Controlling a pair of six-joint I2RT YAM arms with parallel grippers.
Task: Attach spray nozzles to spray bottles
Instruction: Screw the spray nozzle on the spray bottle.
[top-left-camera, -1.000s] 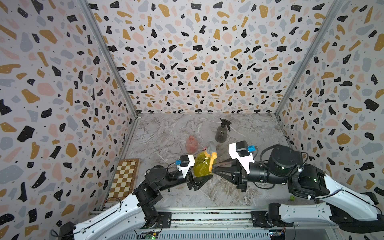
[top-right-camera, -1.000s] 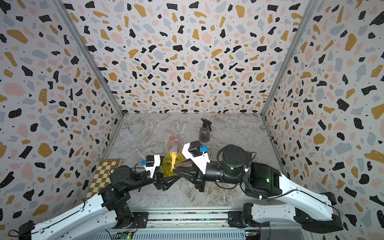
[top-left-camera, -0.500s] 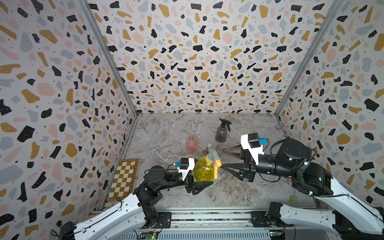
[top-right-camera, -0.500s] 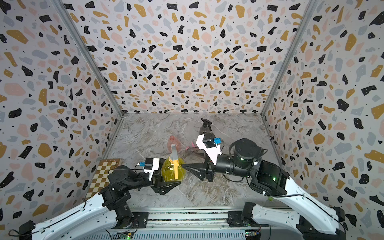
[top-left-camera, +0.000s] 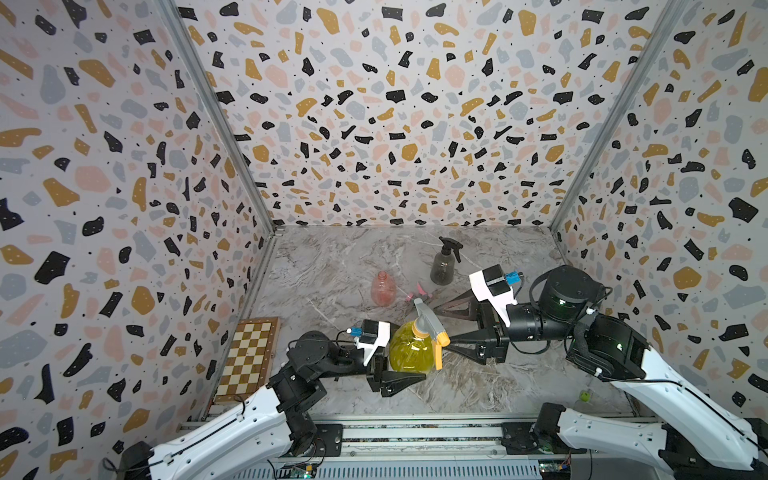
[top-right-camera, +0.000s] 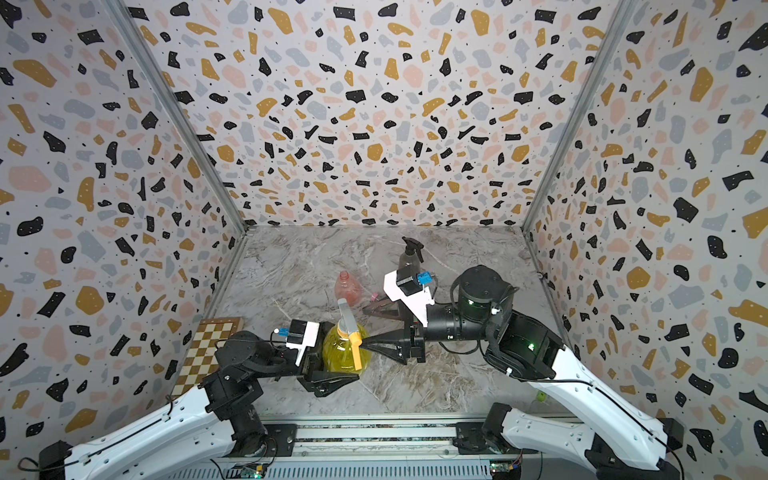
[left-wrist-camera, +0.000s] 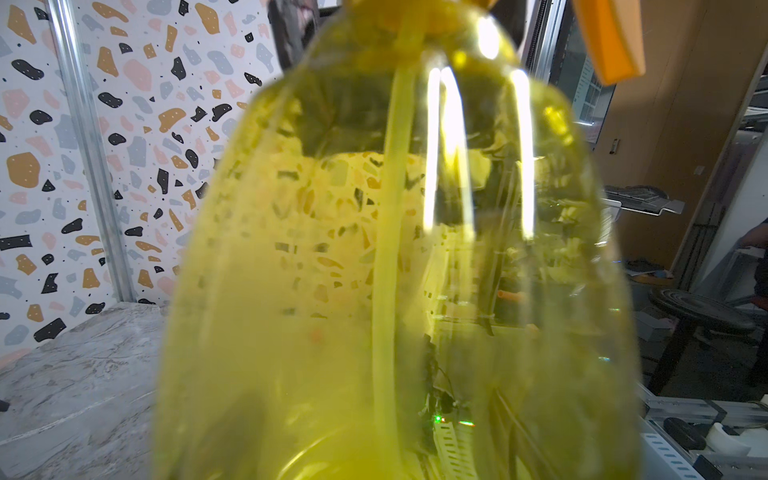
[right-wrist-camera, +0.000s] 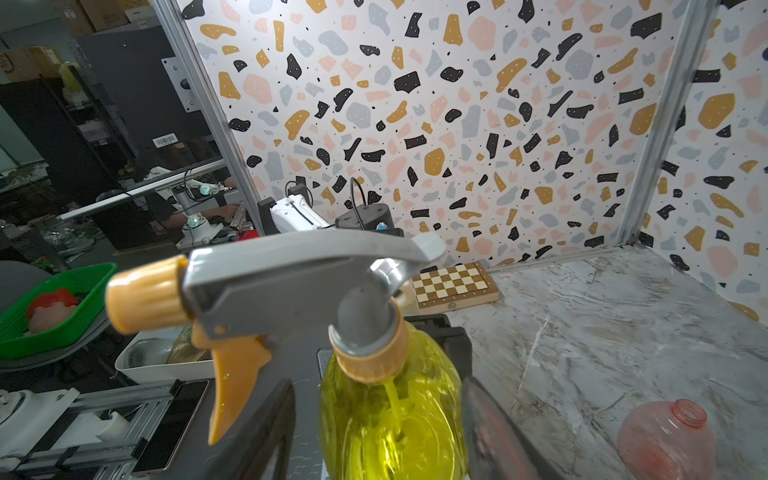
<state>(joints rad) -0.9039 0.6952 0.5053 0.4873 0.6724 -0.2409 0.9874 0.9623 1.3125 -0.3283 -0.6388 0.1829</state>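
The round yellow spray bottle (top-left-camera: 413, 351) (top-right-camera: 345, 351) is held in the air near the front with the grey nozzle (top-left-camera: 428, 322) on its neck by its orange collar (right-wrist-camera: 368, 355). My left gripper (top-left-camera: 409, 368) is shut on the bottle's body, which fills the left wrist view (left-wrist-camera: 395, 270). My right gripper (top-left-camera: 442, 324) (right-wrist-camera: 378, 436) is open, its fingers standing on either side of the bottle's shoulder without touching it. The pink bottle (top-left-camera: 383, 289) (right-wrist-camera: 665, 440) stands open-necked behind, with the pink nozzle (top-left-camera: 419, 293) lying beside it. The dark bottle (top-left-camera: 442, 266) carries the black nozzle.
A folded chessboard (top-left-camera: 249, 357) (right-wrist-camera: 455, 286) lies at the left wall. A small green thing (top-left-camera: 585, 396) sits by the front right edge. Patterned walls close in three sides of the marble floor (top-left-camera: 332, 266).
My right gripper, shut at the grey nozzle a second ago, has opened and let go. The left gripper still holds the yellow bottle, now more upright.
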